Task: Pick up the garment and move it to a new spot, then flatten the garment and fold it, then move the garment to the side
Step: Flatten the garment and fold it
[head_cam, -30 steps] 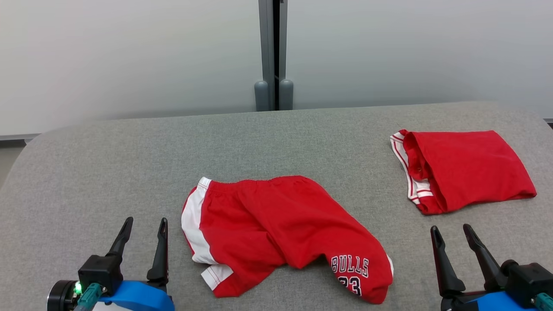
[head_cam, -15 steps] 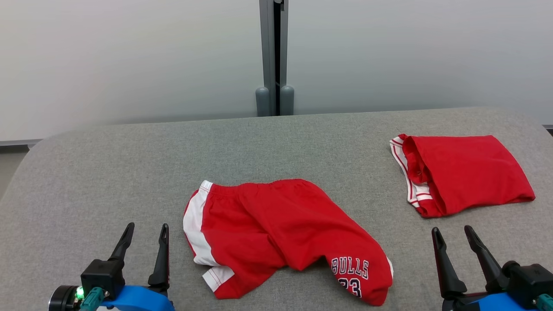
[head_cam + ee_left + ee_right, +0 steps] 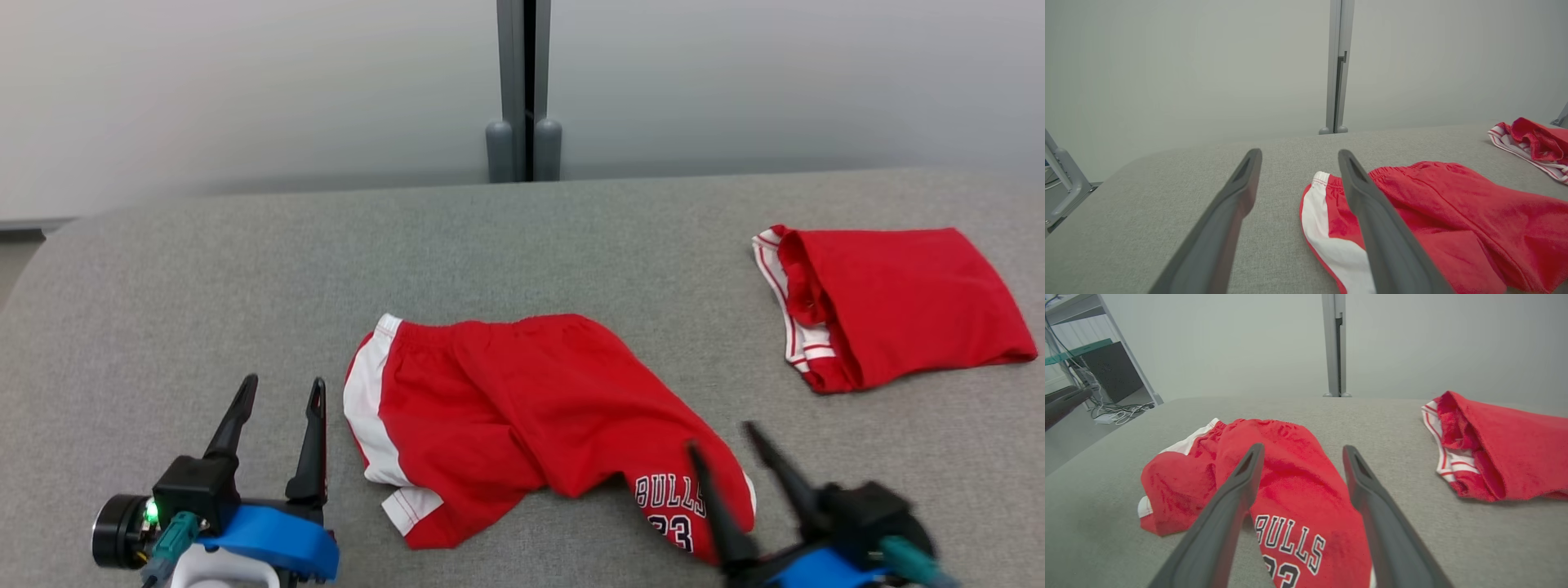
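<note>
The garment point(image 3: 522, 408) is a pair of red shorts with a white side stripe and "BULLS 23" on one leg. It lies crumpled in the middle of the grey padded table point(image 3: 571, 237). My left gripper point(image 3: 282, 384) stands open just left of the waistband, apart from the cloth; in the left wrist view its fingers point(image 3: 1299, 154) frame the white stripe of the garment point(image 3: 1453, 216). My right gripper point(image 3: 722, 438) is open over the printed leg end, blurred. In the right wrist view that gripper point(image 3: 1303, 448) has the garment point(image 3: 1290, 486) between and under its fingers.
A second red garment point(image 3: 898, 302), folded, with white trim, lies at the table's right rear point(image 3: 1515, 449). A grey post point(image 3: 524, 90) stands behind the far edge. Shelving and cables point(image 3: 1106, 375) stand off the table's left side.
My right gripper has swung left, from bare table at the lower right to over the printed leg end. The left gripper has barely moved. The head view has shifted slightly.
</note>
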You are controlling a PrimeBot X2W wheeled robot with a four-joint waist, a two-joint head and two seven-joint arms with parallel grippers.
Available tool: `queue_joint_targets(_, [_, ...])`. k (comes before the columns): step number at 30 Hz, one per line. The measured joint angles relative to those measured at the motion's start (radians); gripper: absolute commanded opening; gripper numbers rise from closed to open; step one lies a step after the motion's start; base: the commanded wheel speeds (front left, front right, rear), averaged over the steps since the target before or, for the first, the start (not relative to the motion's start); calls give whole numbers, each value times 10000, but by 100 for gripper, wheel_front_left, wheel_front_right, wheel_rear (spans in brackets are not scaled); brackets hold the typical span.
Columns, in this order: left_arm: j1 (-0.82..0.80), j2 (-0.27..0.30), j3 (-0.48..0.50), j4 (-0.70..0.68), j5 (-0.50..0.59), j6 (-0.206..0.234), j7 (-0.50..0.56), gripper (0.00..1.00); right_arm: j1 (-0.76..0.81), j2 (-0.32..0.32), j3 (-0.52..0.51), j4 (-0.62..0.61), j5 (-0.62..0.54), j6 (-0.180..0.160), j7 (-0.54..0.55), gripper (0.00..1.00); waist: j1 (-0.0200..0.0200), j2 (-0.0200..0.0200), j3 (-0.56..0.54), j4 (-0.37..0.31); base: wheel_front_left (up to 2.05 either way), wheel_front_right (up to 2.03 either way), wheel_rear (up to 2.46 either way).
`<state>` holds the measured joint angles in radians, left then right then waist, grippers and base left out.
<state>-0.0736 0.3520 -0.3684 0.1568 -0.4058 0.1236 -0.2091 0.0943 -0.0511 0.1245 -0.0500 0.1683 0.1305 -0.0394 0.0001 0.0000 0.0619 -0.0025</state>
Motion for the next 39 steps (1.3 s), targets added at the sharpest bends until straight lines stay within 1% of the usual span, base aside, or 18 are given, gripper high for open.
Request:
queue_joint_targets(5, [-506, -69, -63, -186, 115, 2, -52, 100, -709, 15, 2178, 629, 111, 0, 142, 100, 1, 1, 554, 217, 0, 0, 0])
queue_joint_targets(7, [-709, -107, -94, -232, 153, 0, -98, 100, -1042, 19, 2886, 1104, 174, 0, 186, 100, 1, 0, 776, 333, 0, 0, 0])
queue_joint_targets(9, [-903, -146, -138, -255, 205, -6, -127, 100, -1372, 27, 3379, 1638, 337, 2, 159, 100, 1, 1, 988, 457, 0, 0, 0])
queue_joint_targets(14, [-1312, -222, -182, -286, 305, -8, -219, 100, -2518, 23, 4059, 3225, 562, 0, -56, 100, 1, 1, 1528, 715, 0, 0, 0])
queue_joint_targets(21, [-1612, -368, -230, -201, 393, -21, -351, 100, -3963, 15, 4506, 5225, 851, 0, -410, 100, 2, 2, 2043, 961, 0, 0, 0])
queue_joint_targets(22, [-1627, -383, -236, -173, 395, -50, -366, 100, -4073, 19, 4646, 5394, 988, 0, -472, 40, 1, 2, 2073, 981, 0, 0, 0])
queue_joint_targets(23, [-1650, -397, -242, -155, 397, -63, -385, 100, -4185, 17, 4792, 5565, 1041, 0, -502, 14, 0, 1, 2095, 993, 0, 0, 0])
queue_joint_targets(24, [-1667, -403, -242, -144, 407, -65, -393, 100, -4281, 23, 4870, 5685, 1122, 2, -579, 0, 0, 2, 2113, 995, 0, 0, 0])
queue_joint_targets(27, [-1705, -418, -234, -115, 439, -69, -407, 100, -4441, 15, 4955, 5858, 1262, 0, -951, 0, 0, 2, 2128, 983, 0, 0, 0])
queue_joint_targets(31, [-1705, -412, -180, -92, 462, -65, -453, 100, -4477, 19, 4964, 5536, 1315, 0, -1438, 0, 0, 2, 2100, 905, 0, 0, 0])
queue_joint_targets(35, [-1704, -408, -113, -90, 464, -33, -479, 100, -4395, 6, 4514, 4631, 1139, 2, -1643, 0, -1, 1, 2015, 781, 0, 0, 0])
queue_joint_targets(39, [-1690, -407, -69, -128, 464, 2, -491, 100, -4031, -232, 3712, 3287, 909, 2, -1463, 0, -1, 1, 1945, 648, 0, 0, 0])
